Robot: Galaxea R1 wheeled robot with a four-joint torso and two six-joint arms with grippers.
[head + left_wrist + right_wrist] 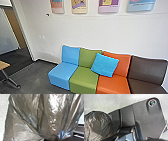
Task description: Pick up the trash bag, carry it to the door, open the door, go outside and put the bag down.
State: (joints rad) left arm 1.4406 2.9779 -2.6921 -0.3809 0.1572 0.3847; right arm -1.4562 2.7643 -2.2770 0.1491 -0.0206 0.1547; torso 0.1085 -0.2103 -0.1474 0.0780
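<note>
Plastic trash bag [41,116]: its folds gather tightly at my left end effector [51,138], which I judge closed on it, near the robot's dark plate [142,114].
Right end effector: I can't tell how open it is, or whether it has hold of anything.
Carry to the door: the step in hand, I'd say; driving calls for gentle turns, bag clear of the seat row [85,77] and table [3,65].
Wall opening [17,53]: cut off; I can't tell whether it leads outside.
Bag outline: cropped in both wrist views, contents hidden.
</note>
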